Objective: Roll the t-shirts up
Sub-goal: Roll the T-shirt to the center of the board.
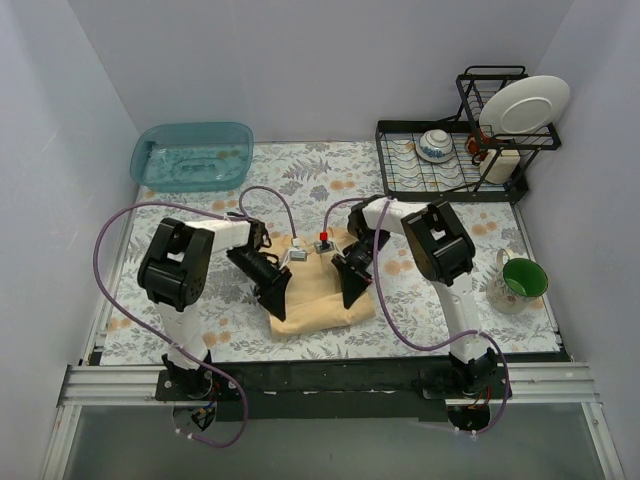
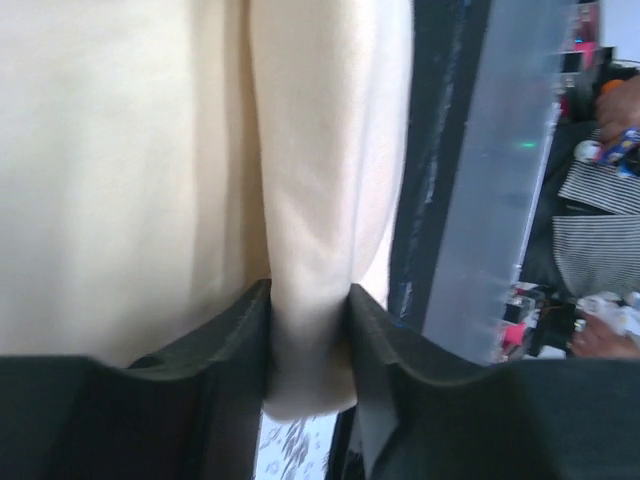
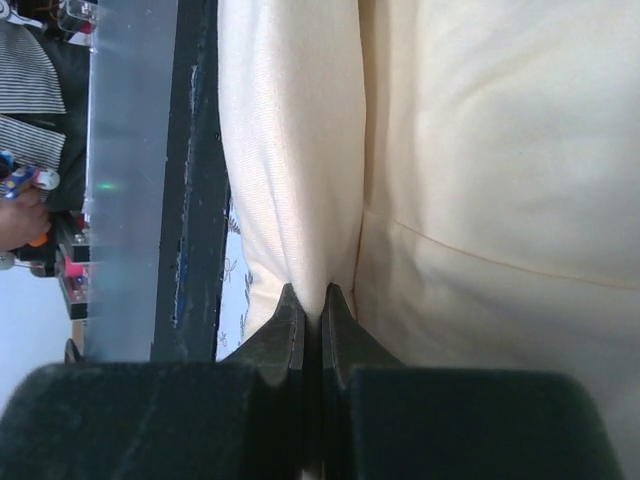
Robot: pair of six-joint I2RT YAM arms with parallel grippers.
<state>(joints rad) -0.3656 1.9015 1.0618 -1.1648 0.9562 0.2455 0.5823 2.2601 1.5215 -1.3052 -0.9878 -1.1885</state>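
A cream-coloured t-shirt of soft cloth [image 1: 318, 300] lies on the flower-patterned worktop [image 1: 300, 170], near the front edge and between the two arms. It is folded into a rough rectangle with no print visible. Its surface is mostly smooth, with a few gentle wrinkles. Along its near edge the cloth is turned up into a thick, rounded fold.

The left end effector [image 1: 275, 296] is at the left end of this fold. Its black fingers [image 2: 230, 345] stand a little apart, and the fold fills the gap between them. I cannot tell whether they really press it.

The right end effector [image 1: 352, 290] is at the right end. Its fingers [image 3: 290, 325] are pressed together and pinch a thin ridge of the cloth, which bulges just beyond the tips.
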